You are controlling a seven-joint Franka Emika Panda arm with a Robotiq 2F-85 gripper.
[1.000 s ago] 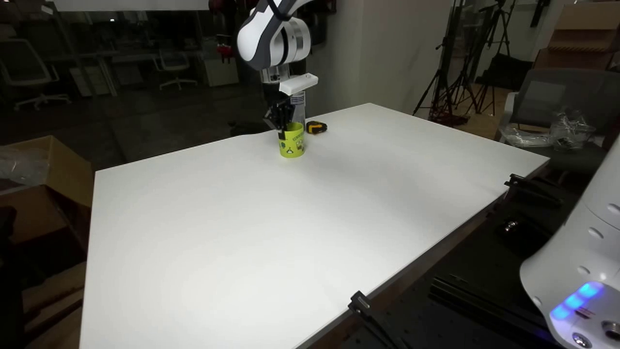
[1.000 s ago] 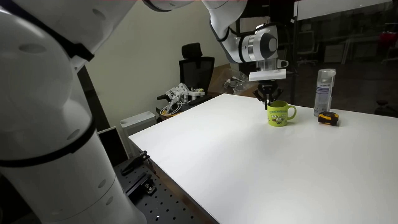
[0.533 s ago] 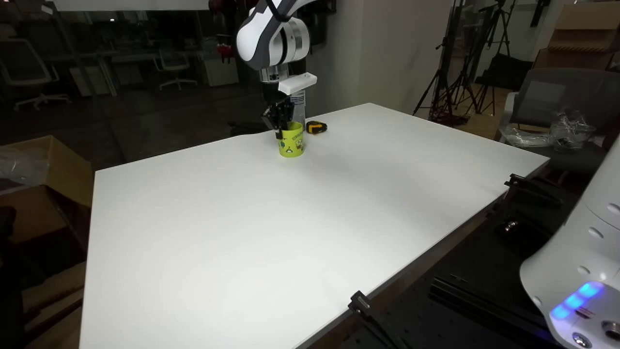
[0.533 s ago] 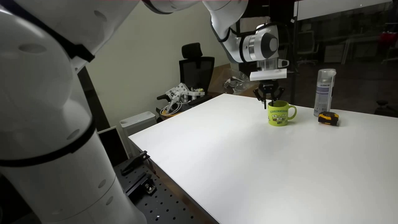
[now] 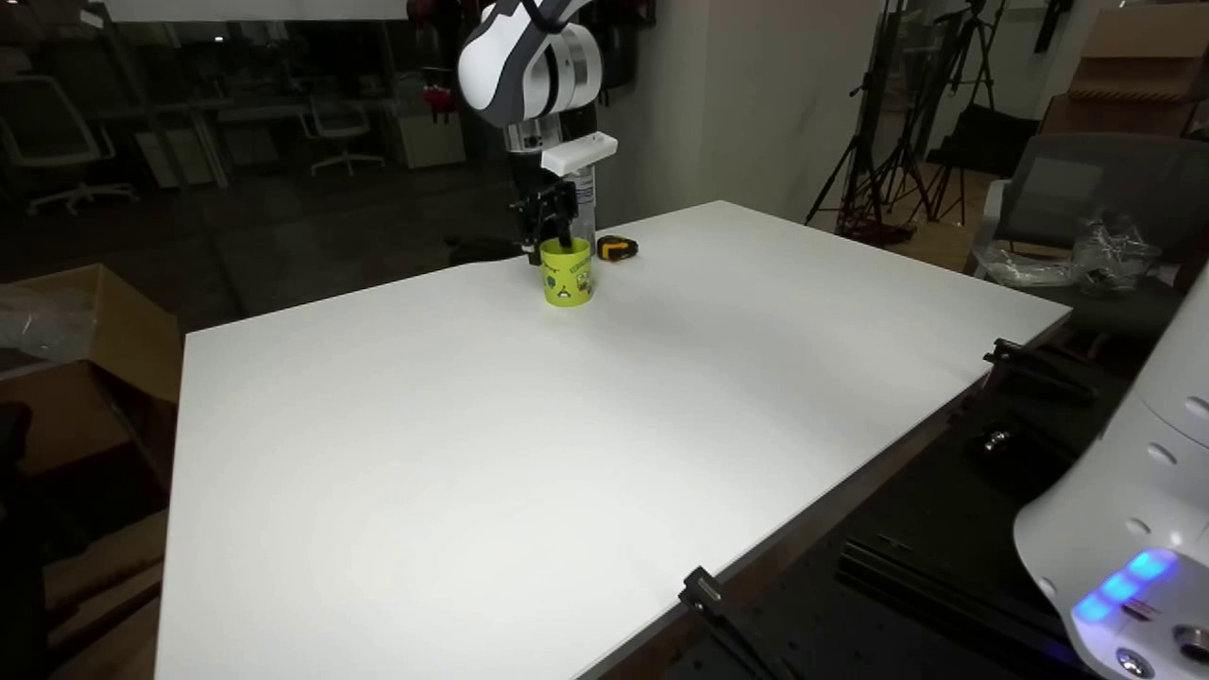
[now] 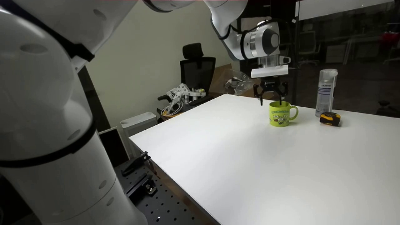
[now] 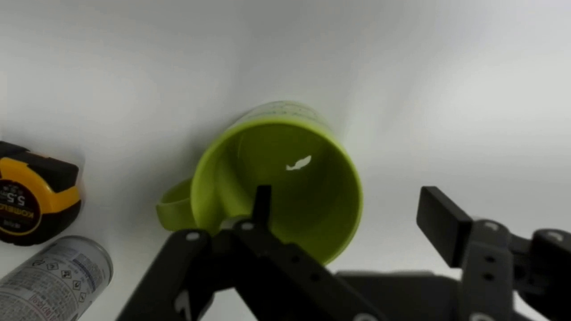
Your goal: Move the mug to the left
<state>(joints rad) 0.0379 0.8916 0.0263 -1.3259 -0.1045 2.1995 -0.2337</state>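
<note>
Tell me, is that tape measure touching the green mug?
Apart: the wrist view shows white table between the tape measure and the mug, even at its handle.

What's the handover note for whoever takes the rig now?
Gripper: open, one finger over or inside the mug, the other outside; not clamped.
Mug: upright on the table, apart from the tape measure and bottle.
Done: gripper has opened wider within the last second, mug barely moved. Can't tell whether the leftward move is finished.
Remaining: if finished, likely lift clear; if not, grip the mug and shift it left.
</note>
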